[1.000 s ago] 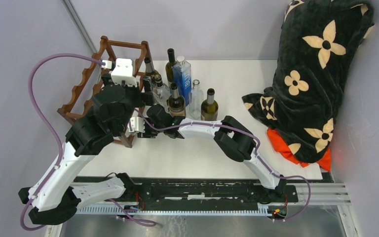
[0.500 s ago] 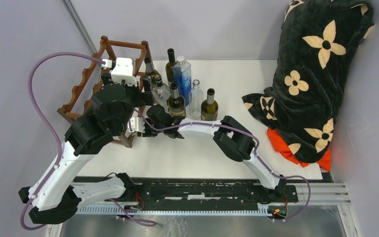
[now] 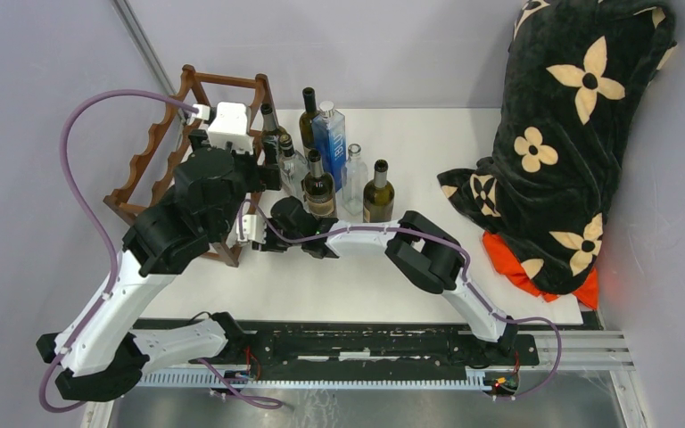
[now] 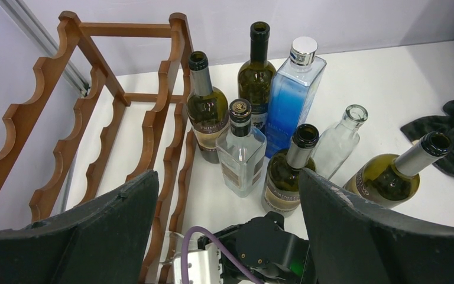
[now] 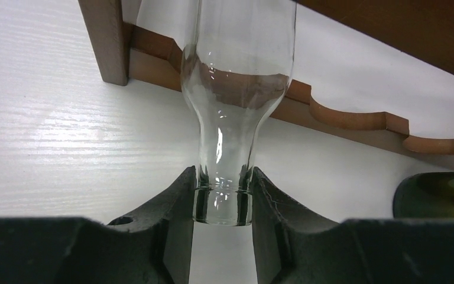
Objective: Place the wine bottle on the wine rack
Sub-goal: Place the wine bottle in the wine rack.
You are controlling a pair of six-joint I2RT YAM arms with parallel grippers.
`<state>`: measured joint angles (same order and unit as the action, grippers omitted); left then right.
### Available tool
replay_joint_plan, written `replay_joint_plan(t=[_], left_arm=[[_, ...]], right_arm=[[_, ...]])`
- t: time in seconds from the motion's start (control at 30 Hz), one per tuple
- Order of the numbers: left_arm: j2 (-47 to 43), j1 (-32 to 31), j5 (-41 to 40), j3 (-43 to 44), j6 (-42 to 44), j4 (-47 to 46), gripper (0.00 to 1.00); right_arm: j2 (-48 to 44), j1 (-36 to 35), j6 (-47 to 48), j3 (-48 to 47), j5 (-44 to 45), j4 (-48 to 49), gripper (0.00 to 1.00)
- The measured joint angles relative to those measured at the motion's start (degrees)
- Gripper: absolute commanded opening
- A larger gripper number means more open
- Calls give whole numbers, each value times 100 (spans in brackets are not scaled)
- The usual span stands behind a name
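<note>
The wine rack (image 3: 153,152) is a reddish-brown wooden frame with scalloped rails at the table's far left; it also shows in the left wrist view (image 4: 168,127). My right gripper (image 5: 223,177) is shut on the neck of a clear glass bottle (image 5: 236,89). The bottle lies level, its body reaching over the rack's lower rail (image 5: 343,115). In the top view the right gripper (image 3: 239,232) sits at the rack's near right corner, partly under the left arm. My left gripper (image 4: 227,174) is open and empty, held high above the right wrist and the rack's right side.
Several upright bottles stand right of the rack: green wine bottles (image 4: 208,112) (image 4: 287,177) (image 4: 390,177), a blue square bottle (image 4: 292,89), a clear square bottle (image 4: 240,154). A black flowered blanket (image 3: 571,134) over orange cloth (image 3: 535,267) fills the right side.
My right gripper has closed on the clear bottle. My left arm has hardly moved above it.
</note>
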<state>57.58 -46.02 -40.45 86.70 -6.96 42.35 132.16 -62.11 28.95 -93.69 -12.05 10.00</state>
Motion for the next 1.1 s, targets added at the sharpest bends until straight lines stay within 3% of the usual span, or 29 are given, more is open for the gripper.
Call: replay_joint_plan(t=[0.57,1.1], left_arm=[[168,46,4,136,17,184,94],[444,260,291,170,337,188,93]], right_arm=[[481,-90,-407,-680,9,74,0],[472,-68,-592,-184,173,358,0]])
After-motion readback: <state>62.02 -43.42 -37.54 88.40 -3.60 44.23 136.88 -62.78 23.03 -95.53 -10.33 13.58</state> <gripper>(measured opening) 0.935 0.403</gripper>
